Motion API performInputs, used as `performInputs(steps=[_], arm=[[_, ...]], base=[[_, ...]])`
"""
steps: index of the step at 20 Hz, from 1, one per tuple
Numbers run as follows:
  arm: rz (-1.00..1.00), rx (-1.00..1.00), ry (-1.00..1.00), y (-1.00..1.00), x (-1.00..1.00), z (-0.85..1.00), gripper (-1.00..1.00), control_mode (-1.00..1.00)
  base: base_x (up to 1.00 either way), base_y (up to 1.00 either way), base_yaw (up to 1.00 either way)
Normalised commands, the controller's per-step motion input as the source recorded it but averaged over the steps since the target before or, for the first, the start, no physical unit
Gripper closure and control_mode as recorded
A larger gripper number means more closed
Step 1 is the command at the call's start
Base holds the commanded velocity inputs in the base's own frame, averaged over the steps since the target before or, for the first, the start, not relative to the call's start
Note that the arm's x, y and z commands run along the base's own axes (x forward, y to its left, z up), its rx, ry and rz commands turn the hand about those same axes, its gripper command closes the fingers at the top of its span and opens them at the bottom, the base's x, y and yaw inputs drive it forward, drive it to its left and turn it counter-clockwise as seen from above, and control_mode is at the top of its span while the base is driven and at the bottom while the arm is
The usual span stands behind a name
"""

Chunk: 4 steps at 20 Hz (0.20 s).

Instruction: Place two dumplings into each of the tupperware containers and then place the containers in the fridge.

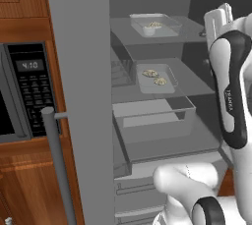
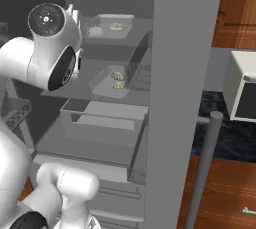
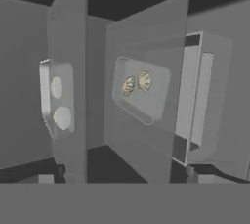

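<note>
Two dumplings (image 1: 154,76) lie side by side, close together, in the lower container (image 1: 170,84), a shallow pale tray resting flat on the middle shelf (image 1: 197,87) of the open fridge (image 1: 81,71). From the left base camera this tray sits near the picture's centre, with the upper container (image 1: 167,25) at about 12 o'clock from it, on the top shelf (image 1: 189,35). The upper tray holds two more dumplings (image 1: 151,26); one looks tan and the other paler, though the picture is too soft to make out their folds. Both trays are well apart from each other, one shelf between them, and nothing touches either.

Below the lower tray, at about 6 o'clock, a clear drawer (image 1: 152,118) sits partly pulled forward. The fridge door (image 2: 182,88) stands swung open, its long bar handle (image 2: 202,173) at the lower edge of the right base camera's picture. A black-panelled microwave (image 1: 29,91) sits at 9 o'clock from the fridge in the left base picture, set into wooden cabinets (image 1: 29,180).

The arm's hand (image 1: 220,22) is raised at about 2 o'clock from the lower tray, clear of the shelves. The gripper's jaws are released and spread wide, grasping nothing; the hand camera looks at both trays from a rolled angle
</note>
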Motion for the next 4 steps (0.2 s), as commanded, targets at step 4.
performInputs(steps=[4], arm=[[0.0, -0.12, 0.13, 0.01, -1.0, -0.46, -1.0, -1.0]], base=[[0.0, 0.0, 0.0]])
